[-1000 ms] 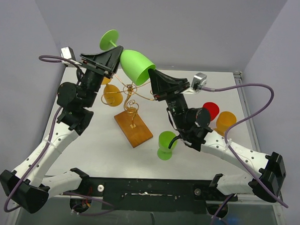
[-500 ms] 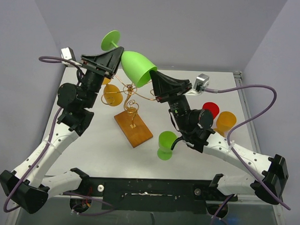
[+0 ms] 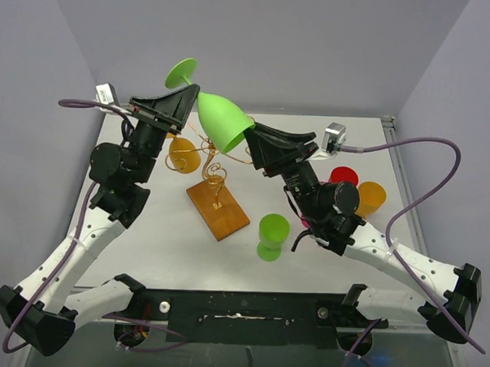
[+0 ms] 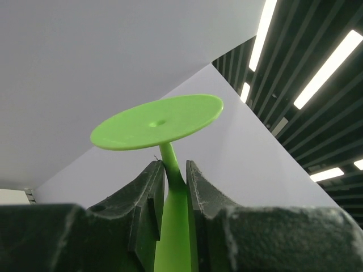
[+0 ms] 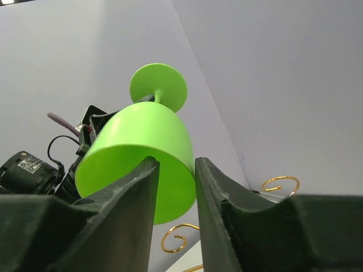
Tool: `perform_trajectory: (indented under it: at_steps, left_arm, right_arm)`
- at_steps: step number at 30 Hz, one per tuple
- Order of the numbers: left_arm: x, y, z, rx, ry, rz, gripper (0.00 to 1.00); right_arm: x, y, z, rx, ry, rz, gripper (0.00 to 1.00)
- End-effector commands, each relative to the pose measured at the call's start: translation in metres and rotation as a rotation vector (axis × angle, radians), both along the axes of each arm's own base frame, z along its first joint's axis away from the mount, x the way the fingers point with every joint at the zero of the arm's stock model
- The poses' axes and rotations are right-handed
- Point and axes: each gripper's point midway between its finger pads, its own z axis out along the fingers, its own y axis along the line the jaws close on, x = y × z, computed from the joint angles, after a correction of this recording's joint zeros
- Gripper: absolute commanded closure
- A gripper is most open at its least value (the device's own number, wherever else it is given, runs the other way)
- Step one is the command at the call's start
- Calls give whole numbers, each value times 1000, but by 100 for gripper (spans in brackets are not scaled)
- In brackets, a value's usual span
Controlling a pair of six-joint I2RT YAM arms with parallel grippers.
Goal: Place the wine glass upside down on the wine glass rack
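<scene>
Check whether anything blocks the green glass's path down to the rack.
The right gripper sits at the rim of the green wine glass, above the rack. An orange glass hangs on its left side.

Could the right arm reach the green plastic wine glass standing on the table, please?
Probably yes: the right gripper is open, the left gripper holds the raised lime-green wine glass, and the standing glass has nothing crowding it.
</scene>
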Motion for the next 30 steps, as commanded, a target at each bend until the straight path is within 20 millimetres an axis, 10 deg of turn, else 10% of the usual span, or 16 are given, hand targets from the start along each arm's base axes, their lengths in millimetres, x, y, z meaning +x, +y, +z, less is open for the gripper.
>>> perform_trajectory:
  at_steps: [1,7,19,30]
  left_arm:
    - [-22,13,21,57,-114,57,100]
    - [-42,14,26,248,-191,105,100]
    - [-101,43,31,623,-313,226,100]
    - [-127,86,-34,983,-175,313,100]
  right_arm:
    - [-17,-11,16,23,-23,45,64]
    - [-22,-20,6,-23,-4,36,45]
    - [-32,-56,11,-31,-15,-38,40]
    - [-28,-66,4,-48,0,-92,39]
